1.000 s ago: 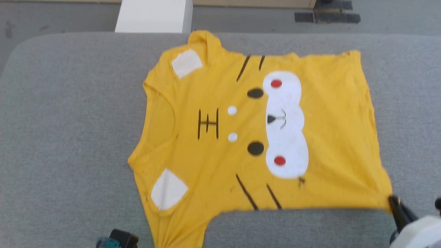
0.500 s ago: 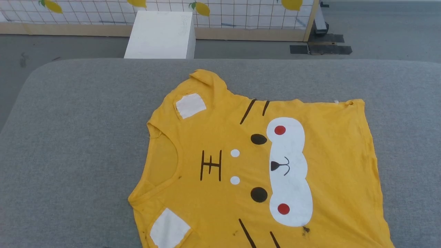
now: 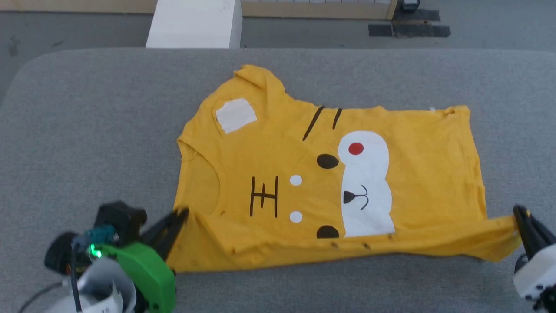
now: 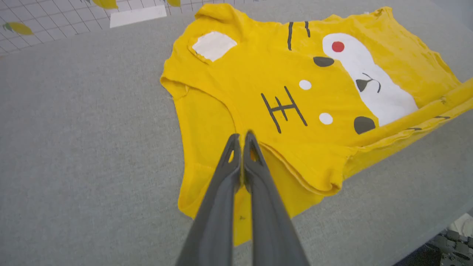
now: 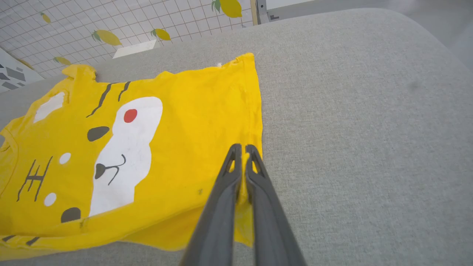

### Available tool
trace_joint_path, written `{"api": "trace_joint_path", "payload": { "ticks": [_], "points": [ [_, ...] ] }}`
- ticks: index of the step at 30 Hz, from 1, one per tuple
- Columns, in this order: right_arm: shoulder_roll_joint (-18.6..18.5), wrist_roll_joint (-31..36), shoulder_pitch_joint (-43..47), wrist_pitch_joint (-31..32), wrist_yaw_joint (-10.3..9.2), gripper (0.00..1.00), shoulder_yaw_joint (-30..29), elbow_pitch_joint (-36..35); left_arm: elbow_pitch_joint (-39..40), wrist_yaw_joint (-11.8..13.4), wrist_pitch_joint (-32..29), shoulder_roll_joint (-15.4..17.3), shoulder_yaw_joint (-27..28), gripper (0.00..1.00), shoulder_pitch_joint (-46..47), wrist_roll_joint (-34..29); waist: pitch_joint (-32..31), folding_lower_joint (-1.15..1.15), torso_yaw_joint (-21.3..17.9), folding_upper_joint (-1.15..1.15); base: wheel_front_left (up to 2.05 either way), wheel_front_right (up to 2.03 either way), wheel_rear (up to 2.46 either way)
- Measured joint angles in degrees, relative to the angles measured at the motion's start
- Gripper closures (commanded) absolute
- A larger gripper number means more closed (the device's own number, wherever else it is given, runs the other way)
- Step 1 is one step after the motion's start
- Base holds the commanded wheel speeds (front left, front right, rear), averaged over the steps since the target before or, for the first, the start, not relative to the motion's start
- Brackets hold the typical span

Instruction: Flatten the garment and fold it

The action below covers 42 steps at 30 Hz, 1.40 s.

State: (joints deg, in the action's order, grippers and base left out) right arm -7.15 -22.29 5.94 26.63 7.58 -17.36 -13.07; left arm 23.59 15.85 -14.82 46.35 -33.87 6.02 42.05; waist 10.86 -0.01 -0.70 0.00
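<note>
lying across the middle of the head view, the garment (image 3: 278,174) spreads on the grey padded surface (image 3: 87,130), its lower edge folded up over the print. the left gripper (image 3: 181,213), at lower left, is clamped on the end of the near sleeve; the right gripper (image 3: 517,213), at lower right, pinches the hem corner, fingers pressed together.

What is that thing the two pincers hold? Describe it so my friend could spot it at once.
On the grey padded table lies the garment, stretched between the left gripper and the right gripper, both shut on it. It is a bright yellow T-shirt with a cartoon animal face, unlike the plain white box beyond the table.
</note>
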Motion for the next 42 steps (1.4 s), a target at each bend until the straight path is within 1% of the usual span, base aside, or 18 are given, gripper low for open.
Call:
{"api": "trace_joint_path", "payload": {
  "ticks": [2,4,8,13,16,22,23,24,25,26,27,28,29,33,35,39,42],
  "points": [
    [-0.8,0.3,-3.1,0.0,0.0,1.0,0.7,0.2,-0.1,-0.6,1.0,-0.6,0.8,1.0,3.5,-1.6,1.5,0.0,0.0,0.0,0.0,0.0,0.0],
    [-1.6,0.7,-5.8,0.1,0.0,1.0,1.4,0.6,-0.7,-0.8,2.5,-1.6,1.7,1.0,6.4,-2.6,3.0,0.0,0.0,0.0,0.0,0.0,0.0],
    [-2.8,1.2,-10.5,0.1,0.0,1.0,3.1,2.5,-3.8,-1.9,4.6,-3.6,2.2,1.0,10.6,-4.0,6.0,0.0,-0.1,0.0,0.0,0.0,0.0],
    [-3.5,1.5,-14.6,0.5,0.0,1.0,5.4,6.9,-10.3,-3.0,7.5,-7.0,2.6,1.0,13.4,-4.0,9.9,0.0,-0.2,0.0,0.0,0.0,0.0],
    [-3.8,1.7,-15.9,0.6,0.0,1.0,6.3,9.9,-14.9,-4.0,8.9,-8.9,2.3,1.0,14.5,-3.6,11.8,0.0,0.0,0.0,0.0,0.0,0.0],
    [-4.0,1.7,-16.8,0.7,0.0,1.0,6.7,14.6,-23.3,-6.9,9.9,-12.4,0.0,1.0,16.8,-2.9,13.7,0.0,0.9,0.0,0.0,0.0,0.0],
    [-4.0,1.6,-17.0,0.8,0.0,1.0,6.5,15.0,-24.5,-7.2,9.9,-12.8,-0.2,0.89,17.3,-2.8,13.8,0.0,1.1,0.0,0.0,0.0,0.0],
    [-4.0,1.6,-17.2,0.8,0.0,1.0,6.0,15.4,-25.5,-7.5,9.9,-13.2,-0.4,0.85,17.7,-2.8,13.9,0.0,1.3,0.0,0.0,0.0,0.0],
    [-3.8,1.6,-17.6,0.8,0.0,0.65,5.6,15.7,-26.4,-7.7,9.9,-13.6,-0.4,0.78,18.0,-2.6,13.9,0.0,1.4,0.0,0.0,0.0,0.0],
    [-3.7,1.7,-18.0,0.8,0.0,0.11,5.4,16.0,-27.2,-7.8,9.9,-13.9,-0.5,0.73,18.3,-2.4,13.8,0.0,1.4,0.0,0.0,0.0,0.0],
    [-3.4,1.7,-18.1,0.8,0.0,0.0,5.1,16.3,-27.7,-8.1,10.0,-14.1,-0.5,0.52,18.5,-2.3,13.8,0.0,1.4,0.0,0.0,0.0,0.0],
    [-3.0,1.7,-18.2,0.5,0.0,0.0,4.7,16.4,-28.4,-8.2,10.5,-14.4,-0.5,0.38,18.7,-2.2,13.7,0.0,1.4,0.0,0.0,0.0,0.0],
    [-2.7,1.7,-18.2,0.5,0.0,0.0,4.5,16.5,-28.9,-8.2,11.3,-14.6,-0.3,0.0,18.9,-2.2,13.5,0.01,1.3,0.0,0.0,0.0,0.0],
    [-2.6,1.5,-18.2,0.5,0.01,0.0,4.6,16.0,-30.1,-8.2,13.6,-15.4,0.8,0.0,19.0,-1.2,12.3,0.0,1.2,0.0,0.0,0.0,0.0],
    [-2.4,1.0,-17.6,0.0,0.0,0.0,4.0,14.4,-29.8,-7.8,15.3,-15.4,1.9,0.0,18.7,-0.9,11.3,0.0,1.1,0.0,0.0,0.0,0.0],
    [-1.1,1.6,-14.9,-2.3,0.0,0.0,1.8,9.2,-26.9,-4.8,20.3,-15.3,4.8,0.0,15.2,-0.6,8.7,0.0,1.0,0.0,0.0,0.0,0.0],
    [-0.3,4.9,-11.5,-5.4,0.0,0.0,0.1,5.2,-23.7,-2.5,24.7,-15.3,6.4,0.0,9.9,-0.5,6.6,0.01,0.9,0.0,0.0,0.0,0.0]
  ]
}}
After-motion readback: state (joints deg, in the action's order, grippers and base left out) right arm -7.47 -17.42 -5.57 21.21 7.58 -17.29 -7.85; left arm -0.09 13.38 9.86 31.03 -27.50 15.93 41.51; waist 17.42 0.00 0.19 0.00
